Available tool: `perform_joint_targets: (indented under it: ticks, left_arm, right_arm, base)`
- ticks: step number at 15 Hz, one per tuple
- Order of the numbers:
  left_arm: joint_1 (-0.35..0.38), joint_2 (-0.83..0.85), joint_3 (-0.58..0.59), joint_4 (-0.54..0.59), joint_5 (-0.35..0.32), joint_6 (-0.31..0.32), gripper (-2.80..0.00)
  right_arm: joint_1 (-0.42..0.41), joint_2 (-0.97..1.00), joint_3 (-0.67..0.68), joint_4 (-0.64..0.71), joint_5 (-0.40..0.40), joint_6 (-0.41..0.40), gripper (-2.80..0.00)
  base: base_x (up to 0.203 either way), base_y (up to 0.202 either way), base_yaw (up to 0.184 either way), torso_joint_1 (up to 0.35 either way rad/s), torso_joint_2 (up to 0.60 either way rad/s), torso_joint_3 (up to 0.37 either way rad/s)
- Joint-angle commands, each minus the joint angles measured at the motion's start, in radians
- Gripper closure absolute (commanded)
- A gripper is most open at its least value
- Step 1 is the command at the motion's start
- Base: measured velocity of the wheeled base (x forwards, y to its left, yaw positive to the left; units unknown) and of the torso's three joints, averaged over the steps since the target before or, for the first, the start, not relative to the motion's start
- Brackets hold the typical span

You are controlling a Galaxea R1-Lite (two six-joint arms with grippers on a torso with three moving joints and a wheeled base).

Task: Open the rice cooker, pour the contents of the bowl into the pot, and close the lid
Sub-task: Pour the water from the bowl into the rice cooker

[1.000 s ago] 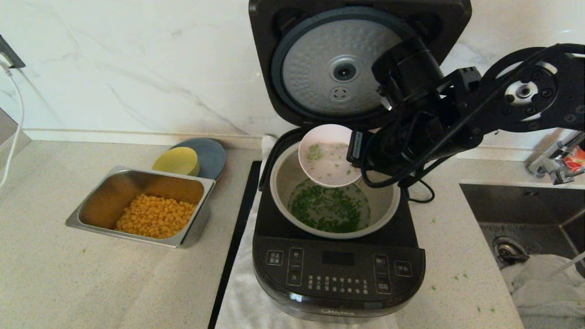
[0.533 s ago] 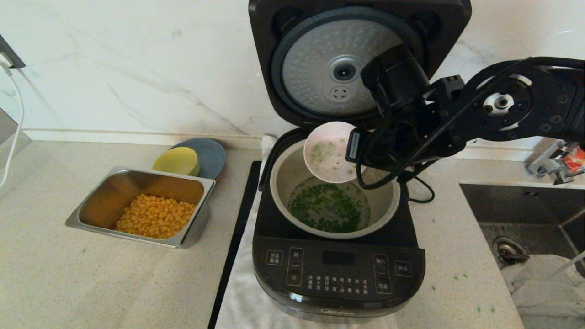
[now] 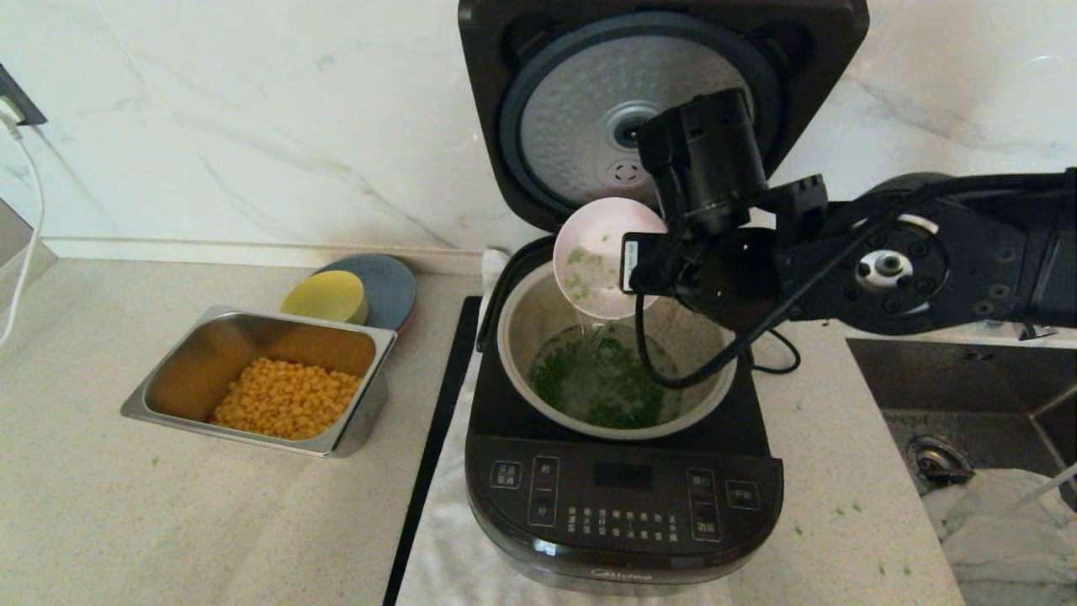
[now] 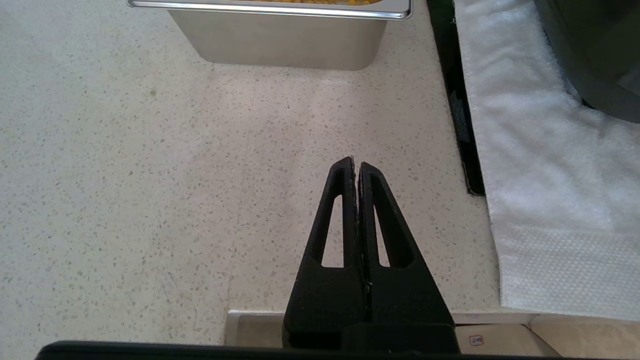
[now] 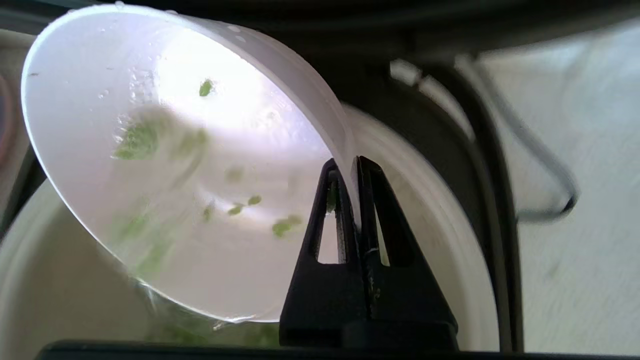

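- Right gripper (image 5: 352, 167): I read the jaws clamped on the rim of the bowl (image 3: 599, 257), centre of the head view.
- Bowl tipped steeply over the pot (image 3: 538, 316); a thin stream of liquid runs from its low edge. A few herb bits (image 5: 137, 142) cling inside.
- Most greens sit in the pot.
- Rice cooker (image 3: 623, 505) open, lid (image 3: 505, 50) upright at top centre.
- Left to do, by my judgement: finish draining, set bowl aside, close lid.
- Right arm reaches in from the right edge, wrist rolled.
- Left gripper (image 4: 356, 165) parked, fingers together, over the counter (image 4: 150, 175).

Right tool (image 5: 352, 165) clamped; left tool (image 4: 356, 166) closed.
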Motion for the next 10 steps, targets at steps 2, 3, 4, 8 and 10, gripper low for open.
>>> perform_joint_targets:
  ticks: [2,3,4,8,10]
  left_arm:
    - [0.0,-0.001,0.0,0.0,-0.001,0.0,0.0]
    - [0.0,-0.001,0.0,0.0,-0.001,0.0,0.0]
    - [0.0,-0.001,0.0,0.0,-0.001,0.002,0.0]
    - [0.0,-0.001,0.0,0.0,-0.001,0.0,0.0]
    - [0.0,-0.001,0.0,0.0,-0.001,0.0,0.0]
  right_arm:
    - [0.015,-0.019,0.178,-0.362,-0.055,-0.224,0.0]
    - [0.015,-0.019,0.225,-0.5,-0.063,-0.313,0.0]
    - [0.012,-0.017,0.273,-0.646,-0.07,-0.407,0.0]
    - [0.005,0.026,0.391,-1.174,-0.082,-0.759,0.0]
    - [0.001,0.07,0.415,-1.379,-0.084,-0.89,0.0]
  base:
    - [0.0,0.0,0.0,0.0,0.0,0.0]
    - [0.0,0.0,0.0,0.0,0.0,0.0]
    - [0.0,0.0,0.0,0.0,0.0,0.0]
    - [0.0,0.0,0.0,0.0,0.0,0.0]
    - [0.0,0.0,0.0,0.0,0.0,0.0]
